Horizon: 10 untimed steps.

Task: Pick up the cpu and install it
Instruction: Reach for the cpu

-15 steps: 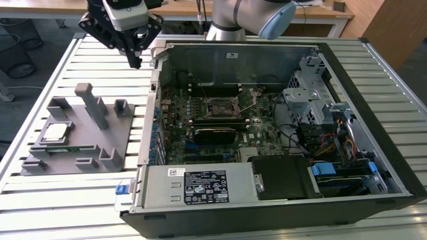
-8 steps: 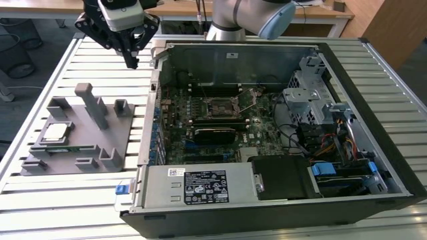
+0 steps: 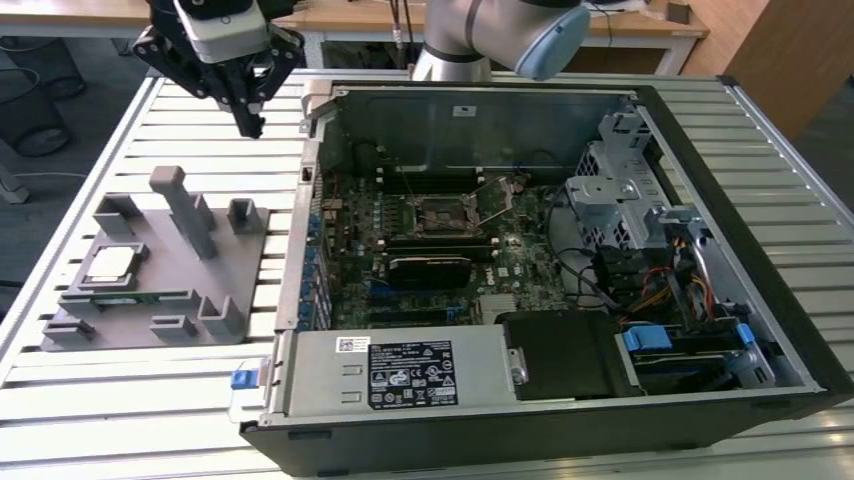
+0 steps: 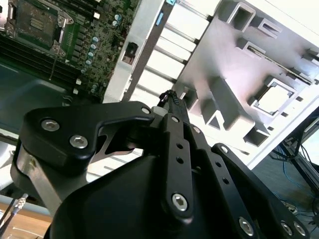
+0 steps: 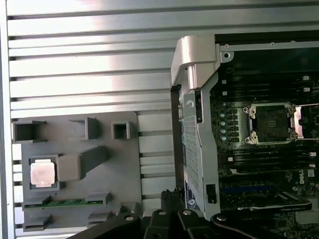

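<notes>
the cpu (image 3: pixel 112 263) has a smooth silver-grey metal top with a soft sheen, set in a matt grey plastic holder (image 3: pixel 251 262). the table (image 3: pixel 134 410) is ribbed pale metal with a satin, lightly reflective finish. the computer case (image 3: pixel 534 440) is matt black outside and bare grey sheet metal inside, around a green circuit board (image 3: pixel 523 268). the gripper (image 3: pixel 250 128) is matt black with bright metal screws.
</notes>
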Available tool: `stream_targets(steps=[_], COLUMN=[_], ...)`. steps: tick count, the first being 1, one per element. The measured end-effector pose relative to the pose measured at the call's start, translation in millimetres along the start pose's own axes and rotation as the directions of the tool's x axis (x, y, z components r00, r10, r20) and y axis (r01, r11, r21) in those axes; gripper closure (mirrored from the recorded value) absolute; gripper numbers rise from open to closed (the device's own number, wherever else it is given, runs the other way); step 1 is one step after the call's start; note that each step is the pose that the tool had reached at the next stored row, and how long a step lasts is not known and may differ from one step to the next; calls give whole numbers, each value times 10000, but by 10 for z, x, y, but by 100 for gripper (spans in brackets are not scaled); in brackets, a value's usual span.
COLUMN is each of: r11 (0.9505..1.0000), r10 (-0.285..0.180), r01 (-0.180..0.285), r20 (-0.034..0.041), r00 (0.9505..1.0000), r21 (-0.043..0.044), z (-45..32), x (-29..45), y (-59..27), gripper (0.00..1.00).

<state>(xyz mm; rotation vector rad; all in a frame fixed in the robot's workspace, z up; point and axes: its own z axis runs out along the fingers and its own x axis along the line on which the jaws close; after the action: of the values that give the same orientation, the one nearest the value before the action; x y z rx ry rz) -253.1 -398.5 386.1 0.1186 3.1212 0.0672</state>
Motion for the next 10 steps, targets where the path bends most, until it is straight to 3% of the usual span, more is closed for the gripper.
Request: stream_targets(steps=[10], r11=[10000], r10=[2], r01=[-2], r20=[-48], r00=[10000], r21=[3], z=[10], x=[225], y=[14], gripper=[89])
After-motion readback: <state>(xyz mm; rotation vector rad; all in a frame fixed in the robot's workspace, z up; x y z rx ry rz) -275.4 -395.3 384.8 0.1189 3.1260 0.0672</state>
